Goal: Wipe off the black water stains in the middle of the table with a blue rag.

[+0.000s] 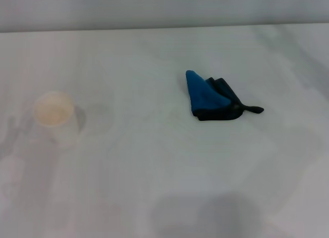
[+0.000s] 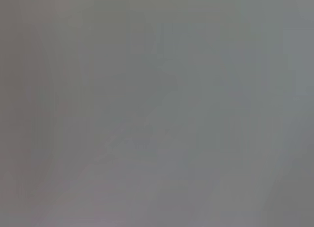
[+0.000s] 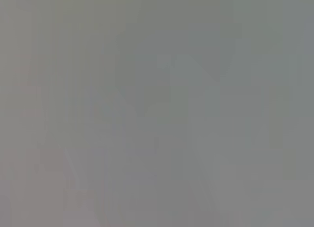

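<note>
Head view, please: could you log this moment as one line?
bunched blue rag: lying untouched on white table | white paper cup: upright, robot's left | black stain: not visible | grippers: not in view

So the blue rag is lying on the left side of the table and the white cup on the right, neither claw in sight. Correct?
Not quite: the sides are swapped. In the head view the blue rag lies right of centre on the table, and the white cup stands on the left. No claw shows in any view.

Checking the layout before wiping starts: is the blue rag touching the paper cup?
Apart. The head view shows the blue rag right of centre and the white paper cup far to the left, with a wide stretch of bare white table between them.
</note>
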